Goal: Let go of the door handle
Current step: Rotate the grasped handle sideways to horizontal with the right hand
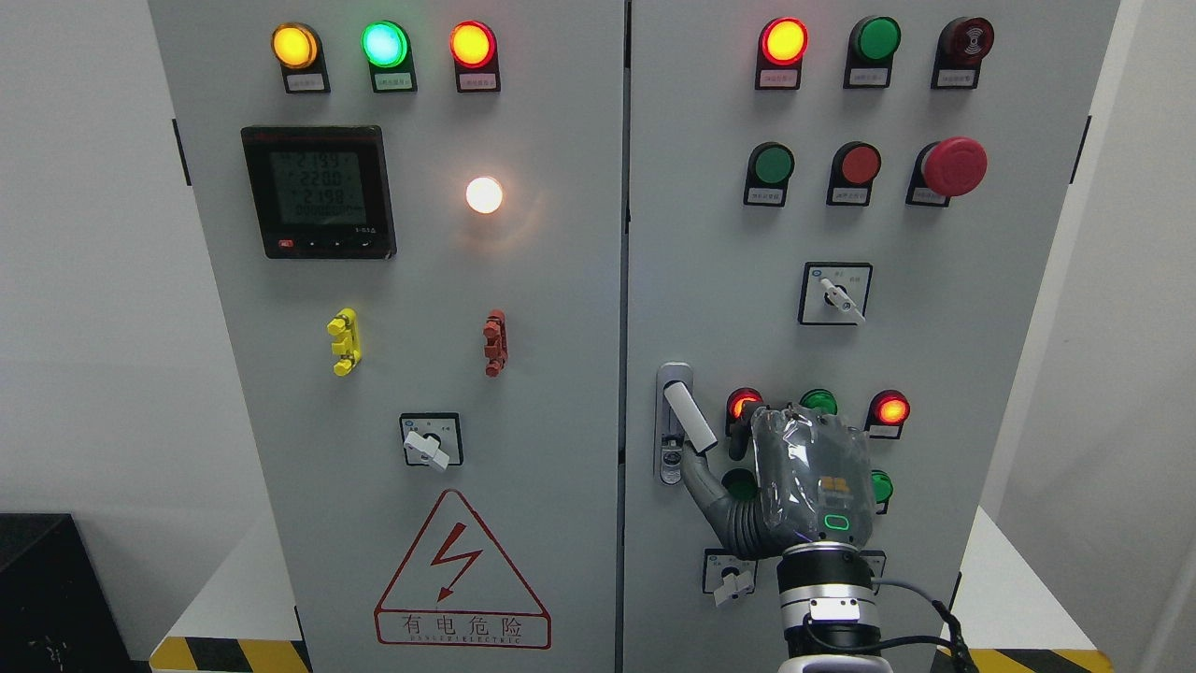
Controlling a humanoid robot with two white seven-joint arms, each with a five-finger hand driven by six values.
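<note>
Right now the right hand point(804, 477) is raised in front of the right door point(981, 280) of a grey electrical cabinet, its arm coming up from the bottom edge right of the middle. Its back faces the camera, wrapped in clear film, with a small green-lit mark near the wrist. The thumb point(703, 479) stretches out to the left and its tip sits just beneath the lower end of the door handle point(688, 416), touching it or very nearly so; from here that cannot be told apart. One other finger shows, bent, at the palm's upper left; the rest are hidden behind the palm, so whether they are curled or spread cannot be told, but nothing is wrapped around the handle.

The handle is a white lever near the left edge of the right door, tilted so its lower end points down and to the right, mounted on a silver lock plate point(671, 449) with a keyhole below it.

Around the hand, on the same door, two red lamps point(890, 409) glow and green lamps are partly covered by it. A selector switch point(834, 293) sits higher up, and a red mushroom button point(955, 166) near the upper right.

On the left door are a digital meter point(318, 192), a lit white lamp point(484, 194) and a triangular warning sign point(462, 570) near its bottom edge
</note>
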